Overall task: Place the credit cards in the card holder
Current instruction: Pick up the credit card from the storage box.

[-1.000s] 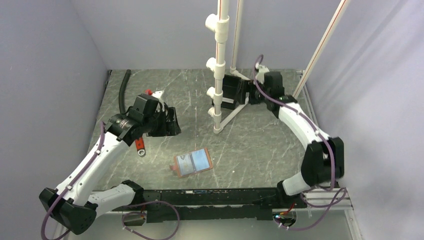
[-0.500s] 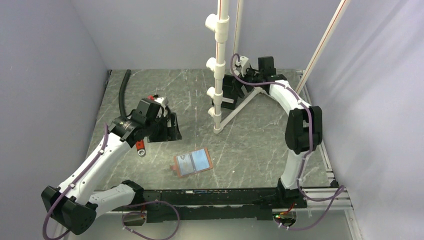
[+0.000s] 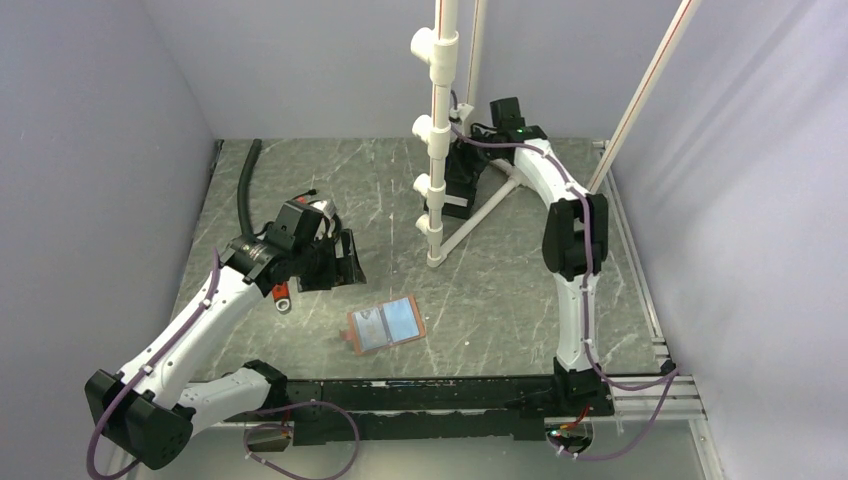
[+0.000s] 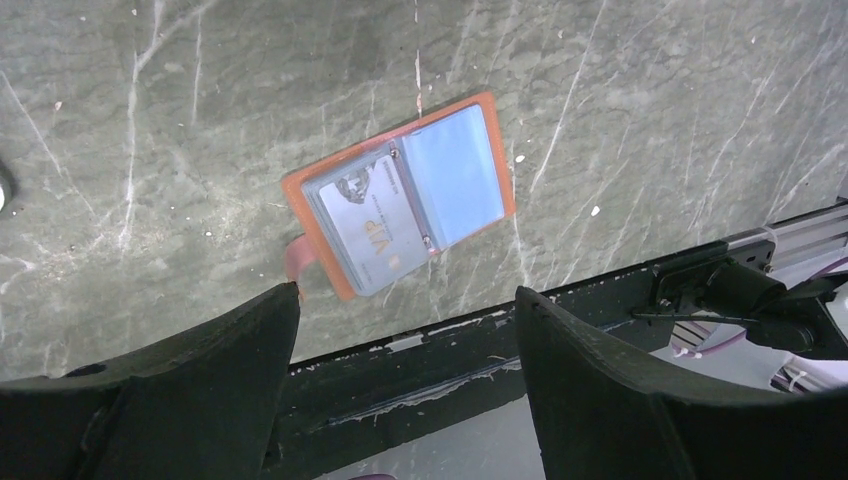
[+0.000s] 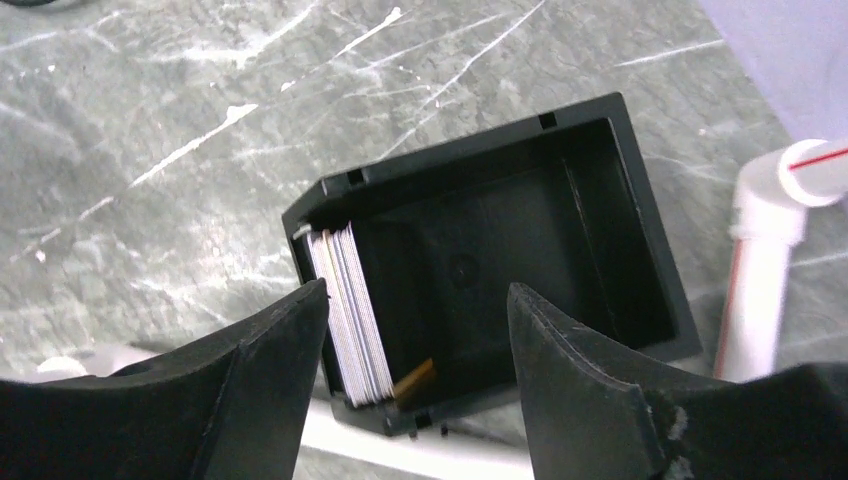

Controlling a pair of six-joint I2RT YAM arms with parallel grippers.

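The right gripper (image 5: 415, 295), jaws apart and empty, hangs over cards (image 5: 350, 310) packed upright in the far box (image 5: 460, 150); it may pinch several together. The left gripper (image 4: 405, 300), also released, hovers above the open holder (image 4: 314, 240), near.

Soft, even light falls from above; the counter (image 3: 480, 290) is uniformly lit, with only faint shadow beneath the arms; pale diagonal bands brighten the right wall (image 3: 760, 200); the card holder (image 4: 405, 195) shows a mild sheen on its glossy sleeves; the black box (image 5: 500, 250) is deep in shadow inside; the jaws in both wrist views are dark and soft-edged; the right wrist view is slightly blurred.
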